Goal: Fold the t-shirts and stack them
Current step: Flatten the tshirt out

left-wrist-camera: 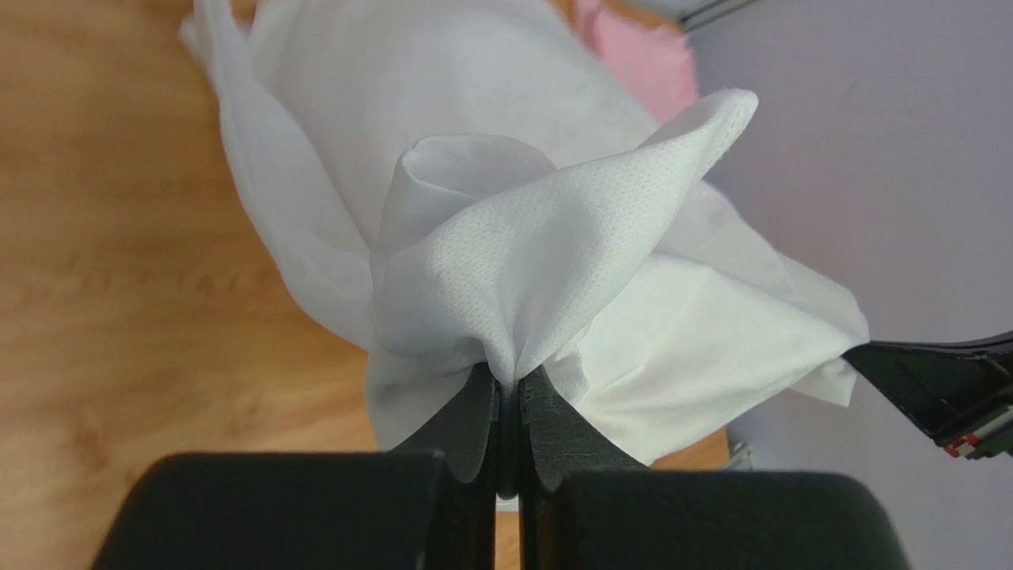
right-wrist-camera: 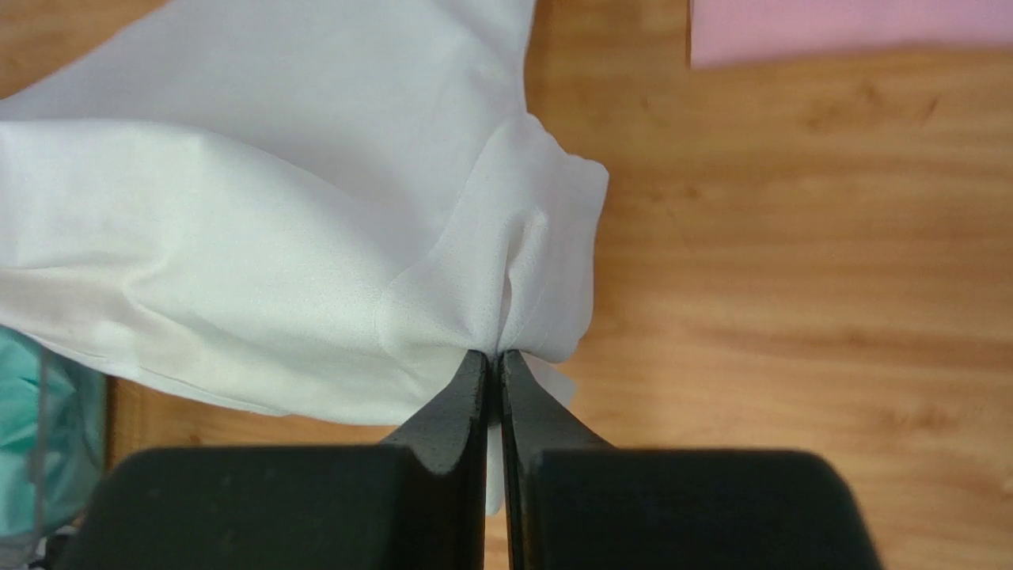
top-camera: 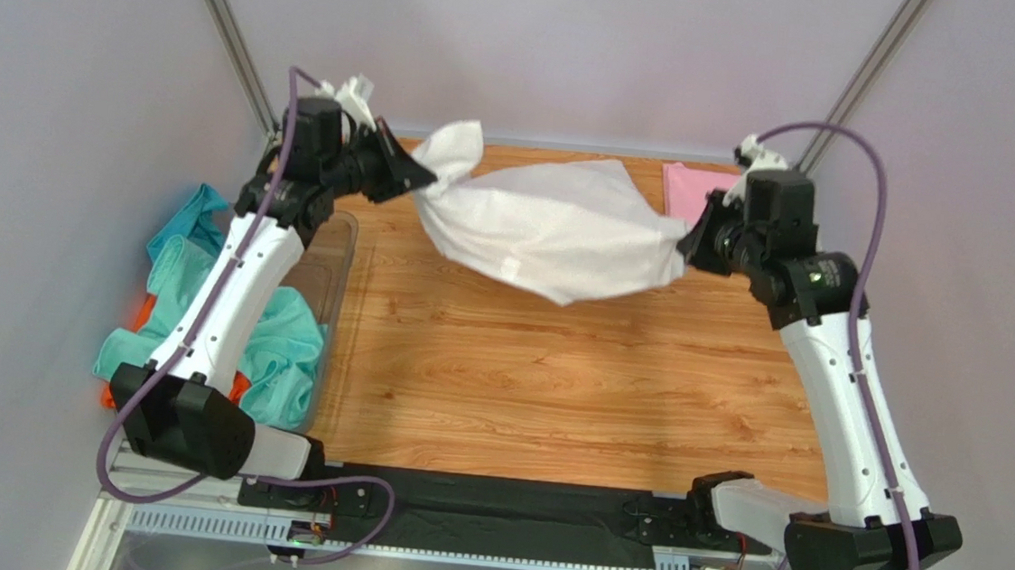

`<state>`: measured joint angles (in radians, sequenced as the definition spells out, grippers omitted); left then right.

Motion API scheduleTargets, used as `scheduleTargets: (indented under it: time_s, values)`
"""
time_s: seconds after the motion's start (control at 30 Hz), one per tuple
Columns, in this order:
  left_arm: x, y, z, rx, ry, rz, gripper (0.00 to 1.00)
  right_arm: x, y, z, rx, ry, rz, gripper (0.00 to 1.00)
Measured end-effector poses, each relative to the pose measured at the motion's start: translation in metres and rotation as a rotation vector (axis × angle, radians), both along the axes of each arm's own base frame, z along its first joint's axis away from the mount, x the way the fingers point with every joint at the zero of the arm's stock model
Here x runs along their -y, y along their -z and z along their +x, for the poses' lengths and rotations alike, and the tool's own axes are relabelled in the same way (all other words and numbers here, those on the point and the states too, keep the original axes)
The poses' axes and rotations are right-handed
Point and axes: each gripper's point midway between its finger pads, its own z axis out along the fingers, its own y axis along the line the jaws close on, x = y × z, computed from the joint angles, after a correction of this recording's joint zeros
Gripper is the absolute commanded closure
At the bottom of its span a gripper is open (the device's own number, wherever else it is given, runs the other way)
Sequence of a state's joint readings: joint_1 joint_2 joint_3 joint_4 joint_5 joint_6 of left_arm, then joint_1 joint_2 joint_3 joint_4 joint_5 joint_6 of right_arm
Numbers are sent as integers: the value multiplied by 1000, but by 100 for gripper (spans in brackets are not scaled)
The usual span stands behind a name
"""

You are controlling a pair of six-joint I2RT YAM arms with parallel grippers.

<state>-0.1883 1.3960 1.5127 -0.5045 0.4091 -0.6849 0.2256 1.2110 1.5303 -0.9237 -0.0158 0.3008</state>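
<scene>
Left end effector [top-camera: 413, 169] and right end effector [top-camera: 687, 249] each pinch the white t-shirt [top-camera: 545, 227], stretched above the worktop [top-camera: 534, 369].

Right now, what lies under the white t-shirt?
Wooden table shows beneath the white t-shirt, held up by the left end effector and right end effector; the patch it covers is hidden.

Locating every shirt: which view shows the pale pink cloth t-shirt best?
Top external: the pale pink cloth t-shirt lies flat, far right, partly behind the right arm. Right wrist catches only an edge strip; left wrist, a blurred patch.
</scene>
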Motion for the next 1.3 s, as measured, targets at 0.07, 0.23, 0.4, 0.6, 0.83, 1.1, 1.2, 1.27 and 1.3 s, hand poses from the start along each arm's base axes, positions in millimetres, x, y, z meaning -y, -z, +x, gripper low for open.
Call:
scheduleTargets:
  time_s: [0.07,0.23,0.4,0.6,0.83,1.1,1.2,1.27,1.3]
  values:
    - [-3,62,-16,-118,3,21,90,3,62,-22,-142,10,-7,97]
    - [-19,222,-83,-492,-17,106,0,12,194,-85,-513,34,-49,75]
    - [-27,233,-115,-524,-33,118,0,16,226,-107,-631,52,-62,0]
    - [-14,179,-111,-313,1,93,0,13,216,-99,-600,50,-47,0]
    - [17,197,-122,-346,100,159,0,-9,210,-86,-549,-25,-23,0]
    - [56,227,-129,-428,218,250,0,-81,237,-79,-577,-232,9,0]
    - [61,242,-133,-472,238,274,0,-99,258,-75,-627,-273,7,0]
    - [60,252,-135,-501,240,288,0,-107,273,-71,-659,-283,1,0]
    - [59,258,-137,-516,240,295,0,-110,280,-69,-676,-284,-4,0]
